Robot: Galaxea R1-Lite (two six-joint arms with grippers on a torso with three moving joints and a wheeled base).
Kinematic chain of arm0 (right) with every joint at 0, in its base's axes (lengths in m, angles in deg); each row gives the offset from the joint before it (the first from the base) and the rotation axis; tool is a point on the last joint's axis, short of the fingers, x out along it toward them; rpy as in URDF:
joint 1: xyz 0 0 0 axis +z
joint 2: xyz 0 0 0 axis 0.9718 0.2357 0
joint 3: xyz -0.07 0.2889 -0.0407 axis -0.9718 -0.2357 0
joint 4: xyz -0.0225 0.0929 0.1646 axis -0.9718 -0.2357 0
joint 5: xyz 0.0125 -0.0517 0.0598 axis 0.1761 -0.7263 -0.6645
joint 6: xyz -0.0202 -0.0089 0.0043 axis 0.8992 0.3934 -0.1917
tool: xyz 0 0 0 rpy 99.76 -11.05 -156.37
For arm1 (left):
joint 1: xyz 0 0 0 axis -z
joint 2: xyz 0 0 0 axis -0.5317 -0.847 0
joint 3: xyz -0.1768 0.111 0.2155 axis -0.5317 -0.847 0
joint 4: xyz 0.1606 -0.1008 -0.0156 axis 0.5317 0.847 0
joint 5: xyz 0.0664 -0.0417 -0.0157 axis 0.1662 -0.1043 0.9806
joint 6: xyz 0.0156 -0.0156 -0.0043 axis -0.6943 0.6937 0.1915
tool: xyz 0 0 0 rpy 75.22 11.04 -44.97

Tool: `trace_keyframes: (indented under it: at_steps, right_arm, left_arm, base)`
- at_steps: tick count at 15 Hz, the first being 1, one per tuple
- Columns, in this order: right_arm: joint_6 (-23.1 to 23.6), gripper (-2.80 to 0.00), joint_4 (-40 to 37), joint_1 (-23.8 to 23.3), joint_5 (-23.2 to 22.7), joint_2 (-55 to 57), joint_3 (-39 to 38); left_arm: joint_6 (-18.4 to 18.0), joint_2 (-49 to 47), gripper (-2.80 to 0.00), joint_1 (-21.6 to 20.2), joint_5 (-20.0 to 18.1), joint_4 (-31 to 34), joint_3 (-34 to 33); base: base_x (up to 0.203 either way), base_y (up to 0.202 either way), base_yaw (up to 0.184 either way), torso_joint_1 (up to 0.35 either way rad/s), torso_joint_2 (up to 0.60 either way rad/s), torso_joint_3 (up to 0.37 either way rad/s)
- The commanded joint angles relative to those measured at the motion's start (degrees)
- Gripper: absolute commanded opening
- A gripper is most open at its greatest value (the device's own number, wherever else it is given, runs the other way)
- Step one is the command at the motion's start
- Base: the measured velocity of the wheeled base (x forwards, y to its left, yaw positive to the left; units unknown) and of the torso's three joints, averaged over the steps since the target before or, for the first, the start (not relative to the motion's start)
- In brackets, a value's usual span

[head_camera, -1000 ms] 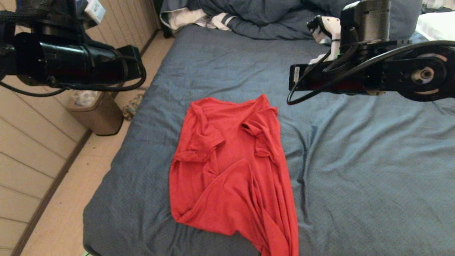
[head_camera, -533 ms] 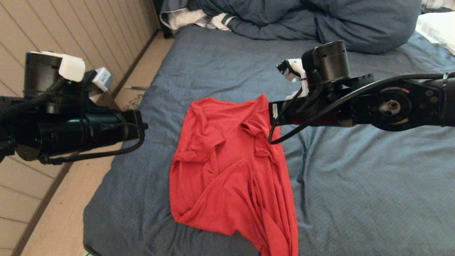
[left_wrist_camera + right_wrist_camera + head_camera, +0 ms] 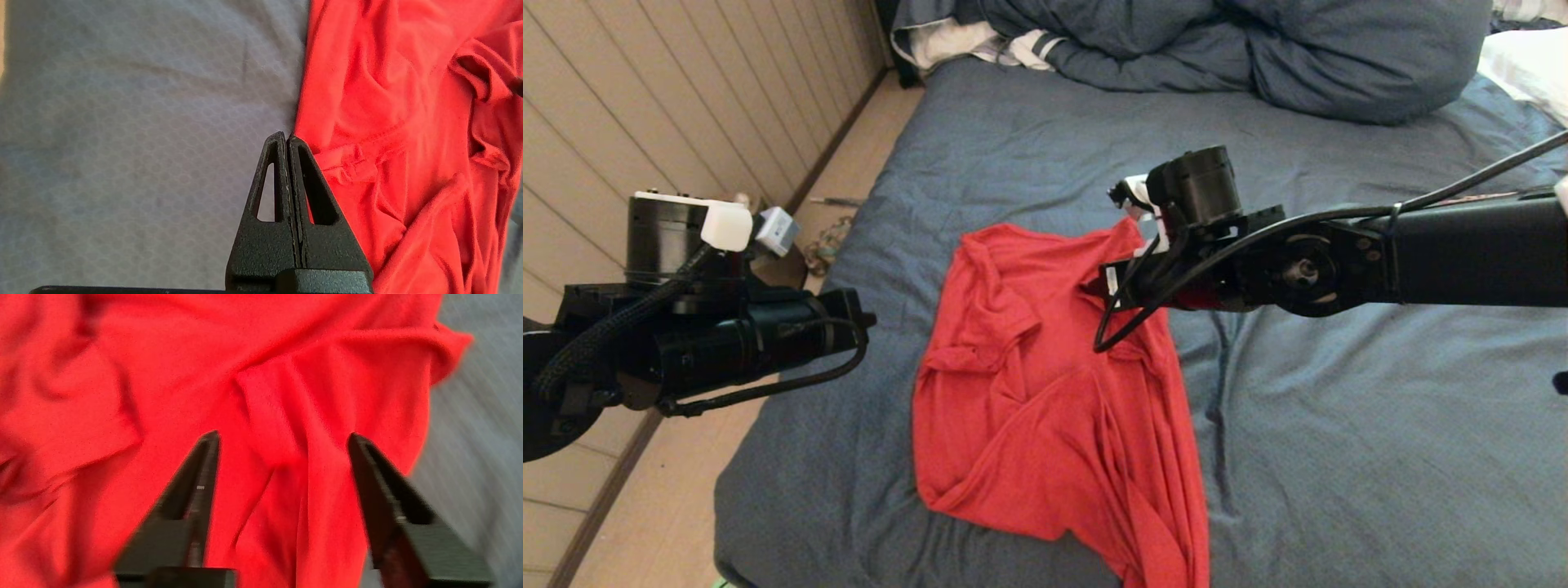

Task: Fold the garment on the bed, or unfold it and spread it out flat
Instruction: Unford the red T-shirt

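**Over the red shirt: right jaws apart, left jaws together**

Above the far right part of the garment (image 3: 261,375), the right gripper (image 3: 282,435) hangs with its two fingers (image 3: 204,469) spread wide and nothing between them. A raised fold of red cloth runs between the fingertips; contact with it cannot be confirmed. The right arm (image 3: 1421,261) reaches in level from the right side of the head view, its wrist covering the shirt's far right corner.

The left gripper (image 3: 286,136) has its fingers pressed together, holding nothing. Its tip sits over bare sheet just beside the shirt's left edge, near a bunched sleeve hem; whether it touches the sheet cannot be told. The left arm (image 3: 711,343) extends from the left, over the bed's left border and the floor beside it.

The garment (image 3: 1054,392) lies crumpled near the middle front of the bed (image 3: 1339,449), plain red side up, both sleeves folded inward, its near right corner running out of view at the bottom. Open blue sheet surrounds it: a narrow strip to the left before the mattress edge, wide room to the right and beyond.

A bunched duvet (image 3: 1217,49) lies across the far end, well apart from the shirt, with a white striped cloth (image 3: 980,45) at its left. A paneled wall (image 3: 645,122) and a strip of floor (image 3: 670,490) flank the bed's left side.
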Motion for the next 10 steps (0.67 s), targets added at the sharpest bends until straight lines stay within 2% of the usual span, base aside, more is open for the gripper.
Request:
trace_keyframes:
  at_steps: [1, 4, 7, 8, 9, 10]
  right_arm:
    - [0.5, 0.00, -0.1, 0.3, 0.4, 3.8, 2.3]
    - [3.7, 0.00, 0.2, 0.2, 2.9, 6.1, 3.8]
    - [4.9, 0.00, 0.2, 0.2, 4.3, 7.7, 5.9]
    - [5.3, -1.13, 0.2, 0.2, 4.5, 8.2, 6.5]
    - [5.7, -2.80, 0.2, 0.1, 5.7, 8.7, 6.8]
    - [5.9, -2.80, 0.2, 0.0, 6.3, 9.0, 6.9]
  left_arm:
    - [0.2, -0.6, -2.80, -0.1, 0.1, -0.2, -0.1]
    - [0.2, -0.7, -2.80, -0.1, 0.0, -0.2, -0.4]
    - [0.2, -1.6, -2.80, -0.1, 0.0, -0.3, -0.4]
    - [0.2, -1.8, -2.80, -0.1, 0.0, -0.3, -0.4]
    - [0.2, -1.9, -2.80, -0.1, 0.0, -0.3, -0.6]
    - [0.2, -1.9, -2.80, -0.1, 0.0, -0.3, -0.6]
  base:
    - [0.000, 0.000, 0.000, 0.000, 0.00, 0.000]
    - [0.000, 0.000, 0.000, 0.000, 0.00, 0.000]
    - [0.000, 0.000, 0.000, 0.000, 0.00, 0.000]
    - [0.000, 0.000, 0.000, 0.000, 0.00, 0.000]
    - [0.000, 0.000, 0.000, 0.000, 0.00, 0.000]
    - [0.000, 0.000, 0.000, 0.000, 0.00, 0.000]
